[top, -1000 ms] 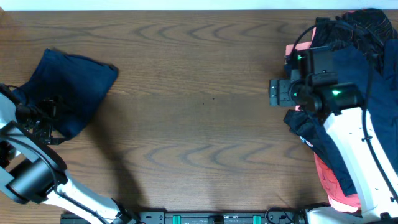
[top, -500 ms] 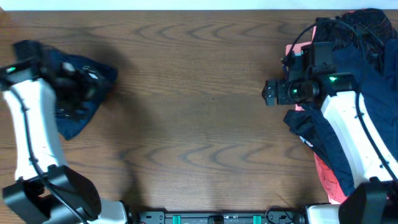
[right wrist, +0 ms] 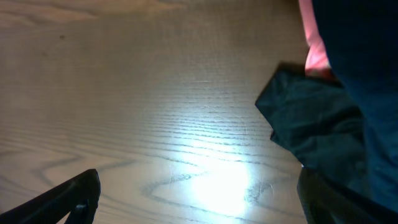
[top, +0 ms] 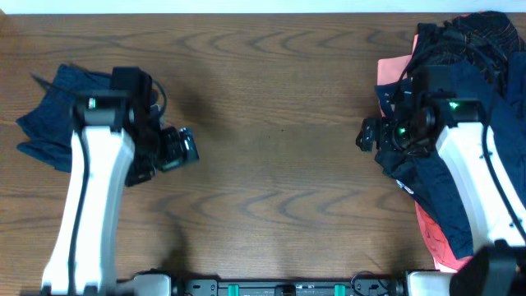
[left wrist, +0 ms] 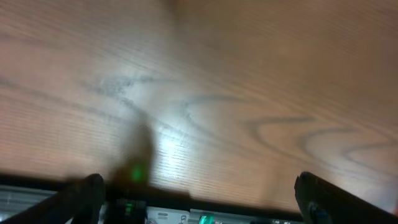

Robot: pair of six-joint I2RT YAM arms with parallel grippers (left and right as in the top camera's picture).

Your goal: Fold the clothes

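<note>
A folded dark navy garment [top: 51, 115] lies at the table's left edge. A pile of dark navy and pink clothes [top: 460, 74] lies at the right edge; its dark cloth [right wrist: 311, 118] and a pink strip [right wrist: 314, 50] show in the right wrist view. My left gripper [top: 182, 148] is open and empty over bare wood, to the right of the folded garment; its fingers show at the bottom corners of the left wrist view [left wrist: 199, 202]. My right gripper [top: 367, 134] is open and empty at the pile's left edge, its fingers spread over wood [right wrist: 199, 199].
The wooden table [top: 271, 123] spans the view between the two arms. A black rail with green lights [top: 288, 288] runs along the front edge and shows in the left wrist view [left wrist: 205, 214].
My left arm has swung from the folded garment rightward onto bare wood. The garment stays at the left. My right gripper has shifted slightly down beside the pile.
</note>
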